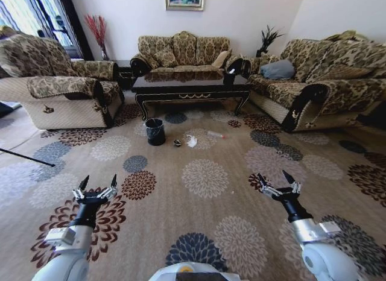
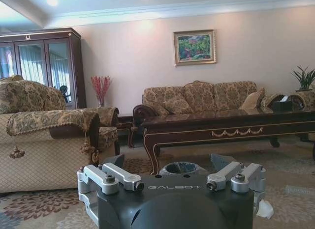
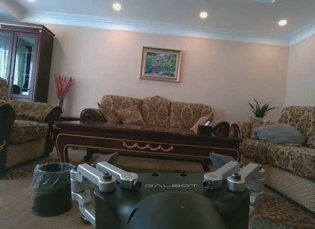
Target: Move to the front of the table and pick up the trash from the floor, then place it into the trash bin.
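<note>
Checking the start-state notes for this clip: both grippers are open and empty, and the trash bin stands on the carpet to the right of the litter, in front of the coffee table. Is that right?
One detail is wrong. In the head view the trash bin stands to the left of the litter, not the right: the white tissue and clear bottle lie to its right. The left gripper and right gripper are open and empty, and the bin is in front of the coffee table.

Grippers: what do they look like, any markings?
The left gripper and right gripper match: black pointed fingertips on silver metal linkages with round pivot bolts, a black wrist housing lettered GALBOT in the wrist views, and silver-white arm segments behind.
</note>
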### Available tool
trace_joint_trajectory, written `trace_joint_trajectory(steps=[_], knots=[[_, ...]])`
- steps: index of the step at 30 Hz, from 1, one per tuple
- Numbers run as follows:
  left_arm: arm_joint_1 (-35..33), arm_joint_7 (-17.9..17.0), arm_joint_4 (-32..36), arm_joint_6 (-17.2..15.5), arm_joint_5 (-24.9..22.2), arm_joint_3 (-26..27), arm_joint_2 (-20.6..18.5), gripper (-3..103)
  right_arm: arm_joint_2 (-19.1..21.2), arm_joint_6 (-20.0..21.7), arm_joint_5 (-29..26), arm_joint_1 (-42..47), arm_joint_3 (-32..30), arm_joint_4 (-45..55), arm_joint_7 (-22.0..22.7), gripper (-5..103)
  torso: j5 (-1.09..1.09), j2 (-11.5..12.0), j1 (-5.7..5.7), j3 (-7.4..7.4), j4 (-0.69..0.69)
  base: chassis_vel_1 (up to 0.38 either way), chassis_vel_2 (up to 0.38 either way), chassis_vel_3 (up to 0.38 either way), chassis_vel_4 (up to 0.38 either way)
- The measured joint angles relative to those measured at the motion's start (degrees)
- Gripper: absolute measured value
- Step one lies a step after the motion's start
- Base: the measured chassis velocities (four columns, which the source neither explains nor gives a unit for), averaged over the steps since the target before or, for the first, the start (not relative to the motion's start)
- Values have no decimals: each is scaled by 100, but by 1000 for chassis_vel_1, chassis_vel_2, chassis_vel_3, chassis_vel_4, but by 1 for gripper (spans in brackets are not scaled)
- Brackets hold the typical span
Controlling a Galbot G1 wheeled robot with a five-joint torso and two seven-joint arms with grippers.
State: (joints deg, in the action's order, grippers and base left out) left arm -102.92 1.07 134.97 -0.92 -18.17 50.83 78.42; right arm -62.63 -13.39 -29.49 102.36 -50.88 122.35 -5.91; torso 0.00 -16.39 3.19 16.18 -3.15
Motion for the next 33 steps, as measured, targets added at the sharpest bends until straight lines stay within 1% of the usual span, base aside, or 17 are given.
trace_joint_trajectory(steps=[5,6,8,12,14,16,18,23,24,27,30,32,33], knots=[[4,1,-16,3,0,1,-3,100,15,-4,2,-1,0,-27,1,100,0,87,-31,-57,0,0,0,0,0],[12,2,-18,4,-1,1,-7,100,16,-8,13,-7,5,-54,1,100,0,174,-62,-113,0,0,0,0,0],[14,2,-18,4,-3,2,-11,100,16,-9,17,-8,9,-62,1,100,0,196,-69,-127,0,0,0,0,0],[29,4,-18,4,-13,12,-20,100,5,-13,41,-28,35,-99,0,100,0,316,-104,-212,0,0,0,0,0],[34,4,-18,4,-13,12,-20,100,5,-14,42,-32,37,-106,0,100,0,334,-109,-226,0,0,0,0,0],[51,6,-32,4,-13,7,-15,100,9,-17,44,-43,40,-128,0,100,0,405,-123,-282,0,0,0,0,0],[54,6,-36,4,-12,4,-14,100,10,-17,44,-44,40,-130,0,100,0,419,-125,-293,0,0,0,0,0],[72,8,-43,4,-12,-2,-6,100,22,-17,44,-65,51,-151,1,100,0,572,-163,-409,0,0,0,0,0],[72,8,-43,4,-12,-2,-6,100,22,-17,44,-65,51,-151,1,100,0,572,-163,-409,0,0,0,0,0],[75,9,-43,4,-11,-3,-5,100,15,-20,44,-79,73,-154,-2,100,0,652,-184,-469,0,0,0,0,0],[77,10,-43,4,-12,-4,-1,100,7,-36,44,-93,82,-158,-32,100,0,705,-201,-505,0,0,0,0,0],[78,10,-52,4,-11,-5,1,100,6,-63,44,-111,83,-164,-83,100,0,777,-217,-560,0,0,0,0,0],[78,10,-52,4,-11,-5,1,100,6,-63,44,-111,83,-164,-83,100,0,777,-217,-560,0,0,0,0,0]])
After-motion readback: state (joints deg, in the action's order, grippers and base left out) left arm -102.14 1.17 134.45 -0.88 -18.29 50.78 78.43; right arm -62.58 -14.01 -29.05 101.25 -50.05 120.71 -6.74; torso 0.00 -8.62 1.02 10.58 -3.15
